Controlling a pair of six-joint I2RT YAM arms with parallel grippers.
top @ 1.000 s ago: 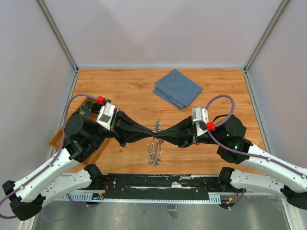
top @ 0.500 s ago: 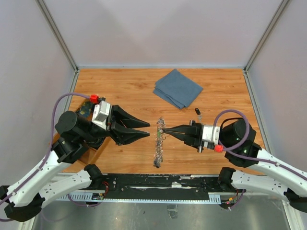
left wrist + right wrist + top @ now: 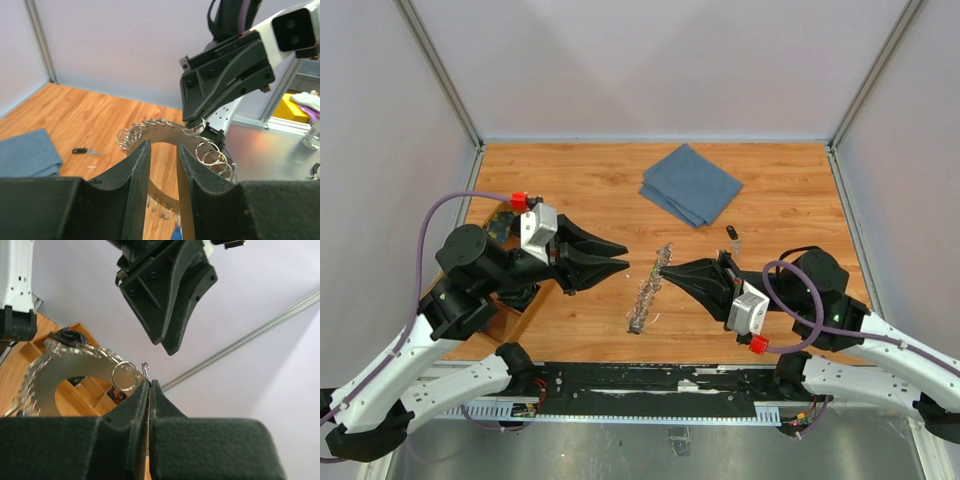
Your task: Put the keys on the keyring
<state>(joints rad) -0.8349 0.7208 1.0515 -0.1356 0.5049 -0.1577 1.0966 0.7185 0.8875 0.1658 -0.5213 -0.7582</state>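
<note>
the left hand (image 3: 623,257) has let go and drawn back, its fingers apart and empty, so the right hand (image 3: 665,267) alone pinches the keyring (image 3: 646,295) by its rim, hanging tilted above the worktop (image 3: 580,190); fetching a key looks like the next step, and a black-headed key (image 3: 732,235) lies near. the wooden tray (image 3: 508,322) sits mostly under the left arm, its contents partly hidden

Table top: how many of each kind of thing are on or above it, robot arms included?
robot arms: 2, with the left claw open and the right claw shut on the metal ring
metal ring: 1
blue cloth: 1
loose black key: 1
loose blue key: 1
wooden tray: 1
Total: at least 7
</note>
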